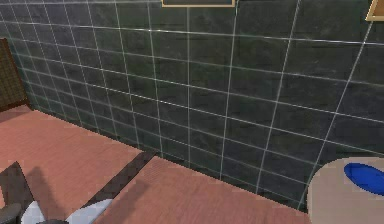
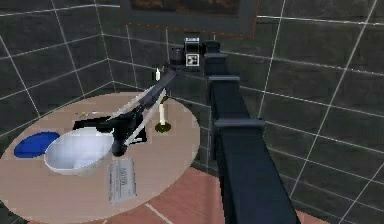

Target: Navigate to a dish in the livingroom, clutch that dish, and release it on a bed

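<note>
While the gripper [image 2: 122, 145] hangs at its rim, the white bowl [image 2: 80, 152] sits on the round table [image 2: 55, 192] beside a blue plate [image 2: 33, 146]. It is pale, rounded and deep, probably stiff, light, slick and breakable, so take it by the near rim. Whether the gripper holds anything, I cannot tell.

Wall [image 1: 200, 80]: dark grey-green tiles, pale grout grid. Floor [image 1: 60, 150]: reddish-pink. Tabletop [image 2: 175, 160]: plain beige, bearing a white bowl [image 2: 80, 152] and, at nine o'clock, a blue dish [image 2: 35, 146]. Arm [image 2: 245, 150]: black.
</note>
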Controlling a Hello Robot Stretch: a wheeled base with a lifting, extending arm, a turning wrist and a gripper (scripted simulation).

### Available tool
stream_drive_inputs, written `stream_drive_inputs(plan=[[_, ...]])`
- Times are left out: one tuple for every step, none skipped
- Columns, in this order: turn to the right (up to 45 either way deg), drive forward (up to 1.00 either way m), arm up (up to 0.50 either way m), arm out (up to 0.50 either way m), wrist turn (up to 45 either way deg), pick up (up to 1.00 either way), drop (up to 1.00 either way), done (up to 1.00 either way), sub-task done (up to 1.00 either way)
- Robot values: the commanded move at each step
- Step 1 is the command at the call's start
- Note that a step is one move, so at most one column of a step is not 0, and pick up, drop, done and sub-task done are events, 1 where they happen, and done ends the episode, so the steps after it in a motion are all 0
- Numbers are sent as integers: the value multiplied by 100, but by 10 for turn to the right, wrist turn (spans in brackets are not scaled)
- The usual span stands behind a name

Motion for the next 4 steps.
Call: stream_drive_inputs(plan=[[0, 0, 0, -40, 0, 0, 0, 0, 0], [-450, 0, 0, 0, 0, 0, 0, 0, 0], [-450, 0, 0, 0, 0, 0, 0, 0, 0], [-450, 0, 0, 0, 0, 0, 0, 0, 0]])
